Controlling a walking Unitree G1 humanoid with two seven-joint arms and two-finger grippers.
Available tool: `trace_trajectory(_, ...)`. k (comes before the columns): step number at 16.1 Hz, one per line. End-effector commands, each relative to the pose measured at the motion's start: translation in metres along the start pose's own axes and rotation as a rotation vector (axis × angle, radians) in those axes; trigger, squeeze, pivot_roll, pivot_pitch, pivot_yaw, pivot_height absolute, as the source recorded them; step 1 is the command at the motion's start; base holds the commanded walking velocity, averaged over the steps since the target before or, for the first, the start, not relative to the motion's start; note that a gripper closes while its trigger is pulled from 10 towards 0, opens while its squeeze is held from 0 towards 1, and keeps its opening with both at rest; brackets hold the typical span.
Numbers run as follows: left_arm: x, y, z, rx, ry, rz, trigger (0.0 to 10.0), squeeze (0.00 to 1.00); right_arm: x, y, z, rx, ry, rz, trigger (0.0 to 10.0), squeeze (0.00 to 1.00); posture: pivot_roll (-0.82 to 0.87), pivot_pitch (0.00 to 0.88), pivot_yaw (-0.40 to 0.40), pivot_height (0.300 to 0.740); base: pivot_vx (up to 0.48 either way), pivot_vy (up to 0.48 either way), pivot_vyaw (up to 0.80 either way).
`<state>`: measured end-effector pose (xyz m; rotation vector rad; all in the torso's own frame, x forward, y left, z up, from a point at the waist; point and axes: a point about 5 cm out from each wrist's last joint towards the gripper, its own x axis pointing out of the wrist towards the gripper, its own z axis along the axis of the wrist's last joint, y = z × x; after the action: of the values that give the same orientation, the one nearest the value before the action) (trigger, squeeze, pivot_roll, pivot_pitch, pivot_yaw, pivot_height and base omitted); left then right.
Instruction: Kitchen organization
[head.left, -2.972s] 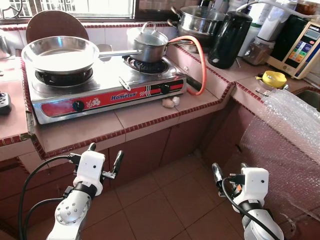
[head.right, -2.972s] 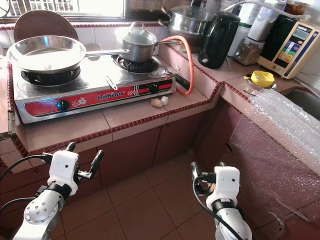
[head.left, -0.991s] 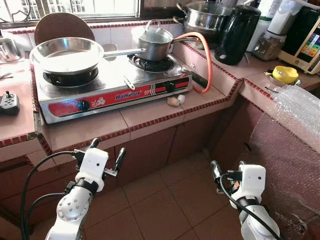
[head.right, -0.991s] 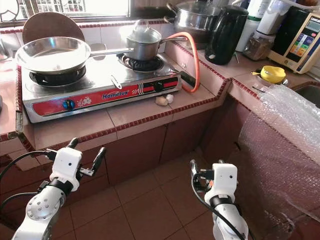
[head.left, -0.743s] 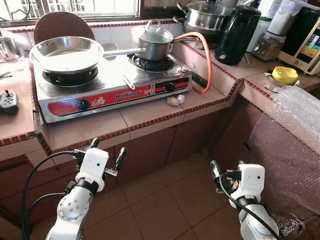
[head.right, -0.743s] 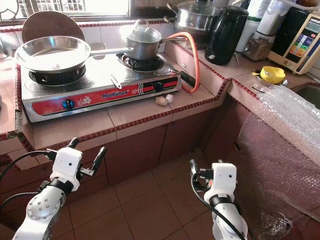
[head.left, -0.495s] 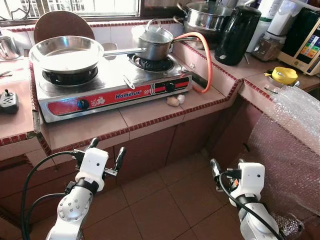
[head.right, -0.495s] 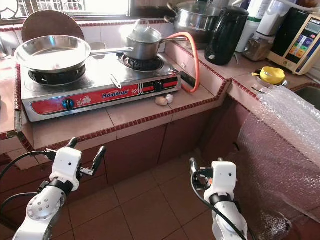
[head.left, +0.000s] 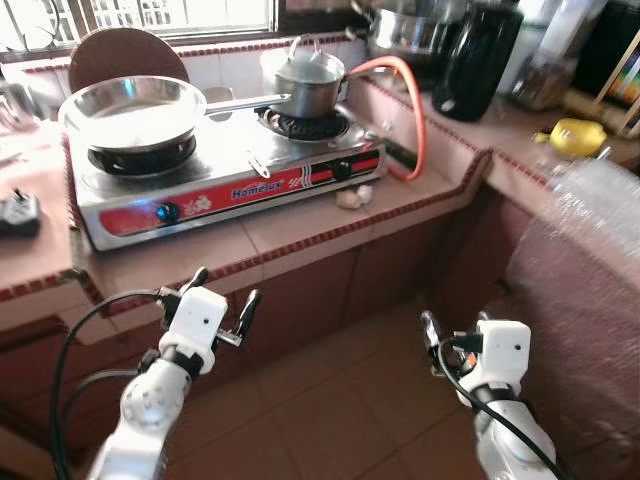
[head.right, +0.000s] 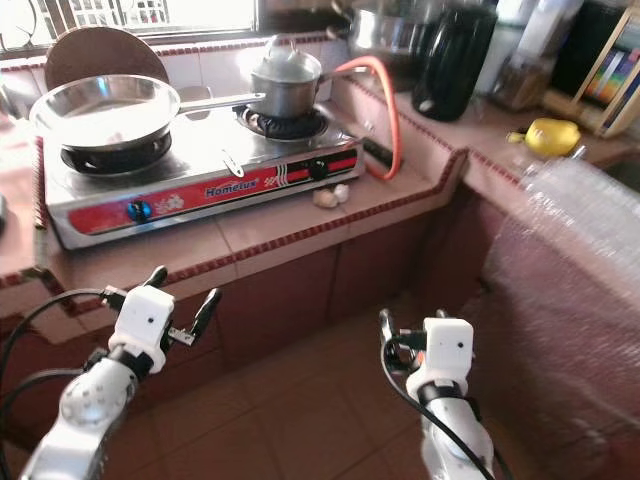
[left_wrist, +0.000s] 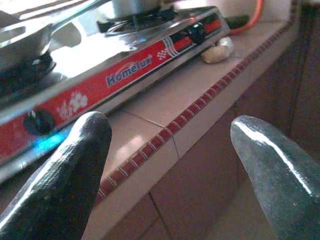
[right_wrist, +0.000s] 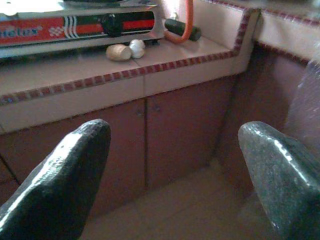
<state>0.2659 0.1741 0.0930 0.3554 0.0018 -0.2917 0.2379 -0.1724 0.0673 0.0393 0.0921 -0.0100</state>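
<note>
The left gripper (head.left: 222, 299) is held low in front of the tiled counter (head.left: 300, 225), below its edge, and its two black fingers (left_wrist: 65, 170) stand apart with nothing between them. Ahead of this gripper and above it sits the gas stove (head.left: 225, 165) with a red front panel and black knobs. On the stove's burner nearer to the left gripper rests a wide steel frying pan (head.left: 130, 108), empty as far as one can see, with its long handle pointing toward the other burner. On that farther burner stands a small steel saucepan (head.left: 308, 82) with a lid on it. The right gripper (head.left: 455, 333) is also low, over the tiled floor (head.left: 330, 400), and its fingers (right_wrist: 60, 180) are apart too and hold nothing. Ahead of the right gripper, on the counter just beside the stove's front corner, lie two small pale pieces (right_wrist: 125, 50), touching each other; what they are, I cannot tell. Beyond them an orange hose (head.left: 415, 110) curves from behind the stove down to the counter. Farther behind stand a black kettle (head.left: 480, 55) and a big steel pot (head.left: 400, 25). To the outer side of the right gripper, bubble wrap (head.left: 590, 240) hangs over the counter, and a yellow object (head.left: 578, 135) lies above it, blurred.
</note>
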Motion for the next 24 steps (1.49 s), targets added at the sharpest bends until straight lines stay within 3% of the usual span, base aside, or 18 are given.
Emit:
trace_trajectory(1,0.003,0.002,0.003,0.025,-0.012,-0.031,10.0,0.00,0.000,0.001,-0.004,0.012,0.002,-0.028,10.0,0.00,0.21,0.000,0.041,0.740,0.000,0.000,0.00)
trace_trajectory(7,0.014,0.012,0.013,0.111,-0.042,-0.056,10.0,0.00,0.008,0.013,-0.014,0.022,-0.006,-0.036,10.0,0.00,0.26,0.000,0.100,0.740,0.000,0.000,0.00)
trace_trajectory(11,0.025,0.018,0.012,0.183,-0.059,-0.004,10.0,0.00,0.023,0.002,-0.011,-0.015,-0.016,-0.042,10.0,0.00,0.27,0.000,0.056,0.740,0.000,0.000,0.00)
trace_trajectory(13,0.022,0.016,0.002,0.152,-0.027,0.008,10.0,0.00,0.023,-0.002,-0.014,-0.022,-0.009,-0.045,10.0,0.00,0.27,0.000,0.022,0.740,0.000,0.000,0.00)
trace_trajectory(16,0.017,0.006,-0.012,0.045,0.022,-0.021,10.0,0.00,0.014,0.007,-0.010,-0.031,-0.030,-0.002,10.0,0.00,0.25,0.000,0.006,0.740,0.000,0.000,0.00)
trace_trajectory(18,0.010,-0.003,-0.022,0.027,0.046,-0.002,10.0,0.00,0.008,0.004,-0.007,-0.018,-0.043,-0.015,10.0,0.00,0.22,0.000,-0.009,0.740,0.000,0.000,0.00)
trace_trajectory(21,0.010,-0.009,-0.025,-0.037,0.057,0.002,10.0,0.00,0.006,0.001,-0.008,-0.013,-0.023,-0.031,10.0,0.00,0.22,0.000,-0.021,0.740,0.000,0.000,0.00)
trace_trajectory(24,0.008,-0.015,-0.026,-0.070,0.062,-0.016,10.0,0.00,0.003,-0.001,-0.010,-0.018,-0.006,-0.026,10.0,0.00,0.21,0.000,-0.034,0.740,0.000,0.000,-0.77)
